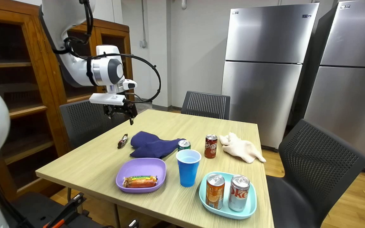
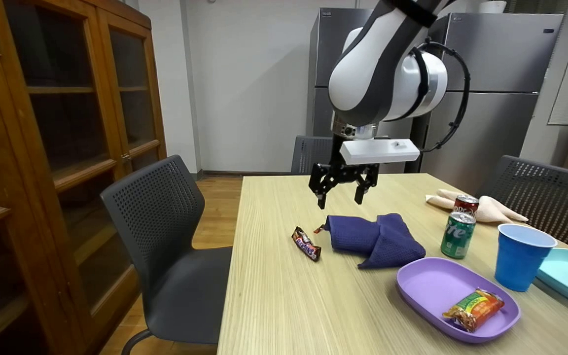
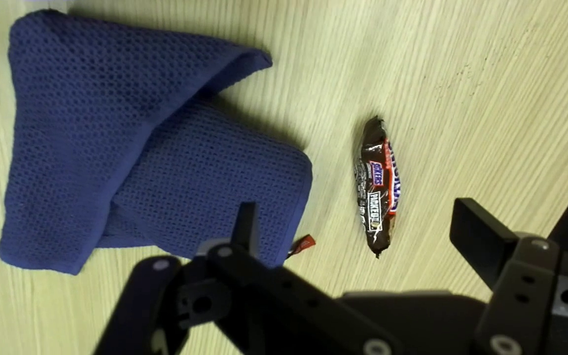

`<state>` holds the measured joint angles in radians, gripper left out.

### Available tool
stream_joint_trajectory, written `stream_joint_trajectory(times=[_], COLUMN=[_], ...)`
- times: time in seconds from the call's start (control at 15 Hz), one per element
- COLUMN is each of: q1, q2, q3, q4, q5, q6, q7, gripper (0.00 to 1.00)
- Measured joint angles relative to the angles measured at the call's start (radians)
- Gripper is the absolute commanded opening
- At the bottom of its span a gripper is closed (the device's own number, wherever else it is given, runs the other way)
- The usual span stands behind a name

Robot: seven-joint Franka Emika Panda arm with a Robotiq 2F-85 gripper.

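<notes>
My gripper point(image 3: 360, 229) is open and empty above the table; it also shows in both exterior views point(image 1: 120, 117) point(image 2: 340, 199). Below it lies a brown Snickers bar point(image 3: 379, 187), on the bare tabletop between the two fingers as seen in the wrist view. The bar also shows in both exterior views point(image 1: 122, 141) point(image 2: 306, 244). A folded dark blue cloth point(image 3: 116, 123) lies beside the bar point(image 2: 377, 239) point(image 1: 157, 145). A small red wrapper end point(image 3: 303, 244) sticks out from under the cloth point(image 2: 319, 230); the rest of it is hidden.
A purple plate point(image 1: 141, 164) holds an orange-wrapped snack point(image 1: 140, 181). Nearby stand a blue cup point(image 1: 188, 171), a green can point(image 2: 458, 236) and a Dr Pepper can point(image 1: 210, 147). A teal tray point(image 1: 227, 215) holds two cans. A pale cloth point(image 1: 241, 147) and chairs point(image 2: 160, 207) are around.
</notes>
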<state>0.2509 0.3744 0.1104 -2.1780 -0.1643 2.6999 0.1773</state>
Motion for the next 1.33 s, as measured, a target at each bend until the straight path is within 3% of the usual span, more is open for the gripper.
stream_joint_trajectory(times=[1.33], q1=[0.059], q2=[0.28], q3=[0.001], q4=[0.283], q5=[0.0], q6=[-0.047], q7=[-0.091], gripper=[1.0])
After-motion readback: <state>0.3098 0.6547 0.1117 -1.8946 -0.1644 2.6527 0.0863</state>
